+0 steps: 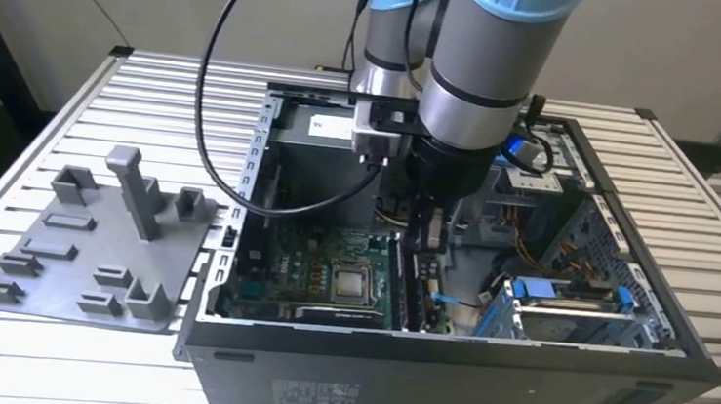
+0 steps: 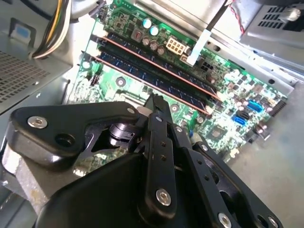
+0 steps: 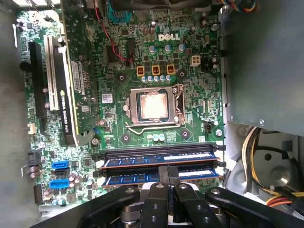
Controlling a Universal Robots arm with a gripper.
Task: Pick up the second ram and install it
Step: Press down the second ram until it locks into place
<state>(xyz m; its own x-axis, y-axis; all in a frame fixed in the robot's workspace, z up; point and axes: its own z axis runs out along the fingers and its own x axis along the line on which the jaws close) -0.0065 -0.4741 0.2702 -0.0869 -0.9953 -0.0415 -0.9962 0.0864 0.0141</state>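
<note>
My gripper reaches down into the open computer case, over the memory slots of the green motherboard. Two long dark sticks with blue labels stand in adjacent slots. The second ram is the one directly under my fingertips, seated upright in its slot. It also appears in the second wrist view as the nearer copper-edged second ram, just beyond the gripper. The fingers are shut together with nothing between them, at the stick's top edge near its middle. Whether they touch it I cannot tell.
The other stick sits one slot over. A CPU socket and an expansion card lie further along the board. Cable bundles and a blue drive cage crowd one side. A grey fixture plate lies outside the case.
</note>
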